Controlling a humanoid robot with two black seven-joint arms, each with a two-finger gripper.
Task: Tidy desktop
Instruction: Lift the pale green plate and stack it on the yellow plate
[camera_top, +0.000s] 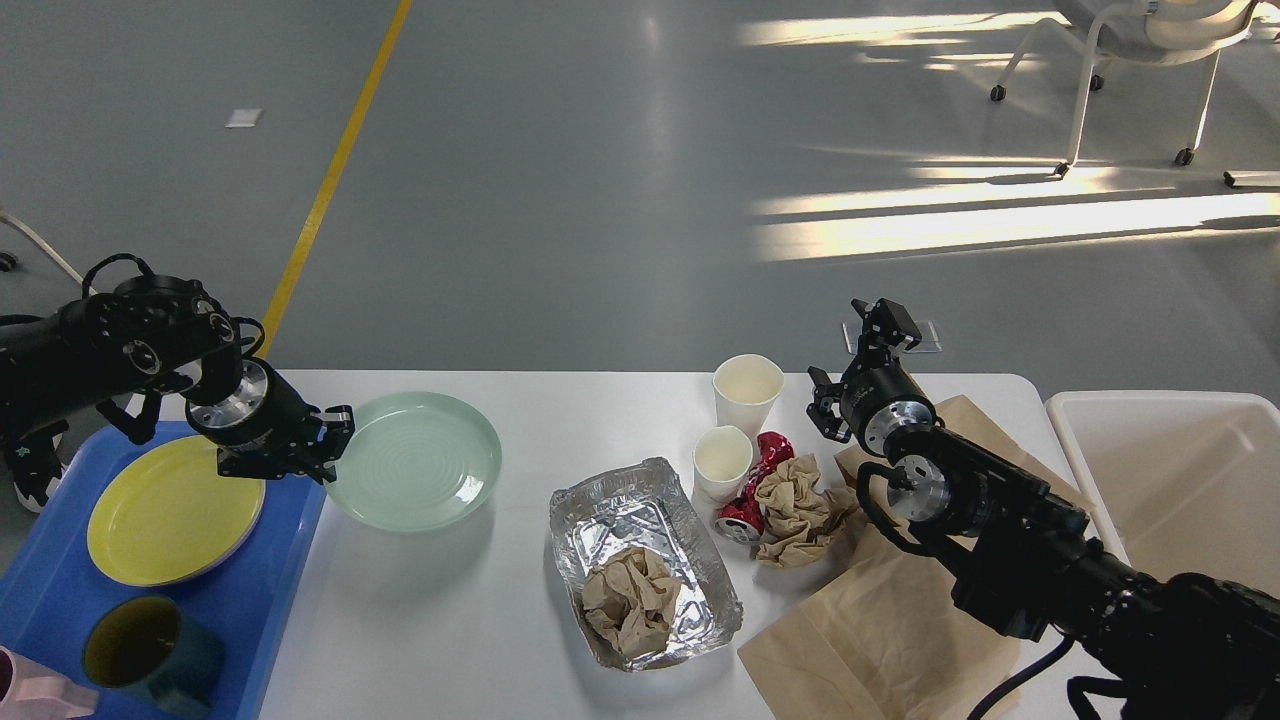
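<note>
The white desktop (560, 410) spans the view. My left gripper (335, 430) is shut on the left rim of a pale green plate (415, 460) and holds it lifted and tilted above the desktop, beside the blue tray (270, 600). My right gripper (850, 350) hovers open and empty at the far edge, right of two white paper cups (747, 388). A foil container (640, 560) holds crumpled brown paper (630, 595). A crushed red can (755, 490) and more crumpled paper (795, 505) lie by the cups.
The blue tray holds a yellow plate (170, 510), a dark teal mug (150, 655) and a pink item (35, 695). A brown paper bag (880, 630) lies under my right arm. A white bin (1180, 480) stands at the right.
</note>
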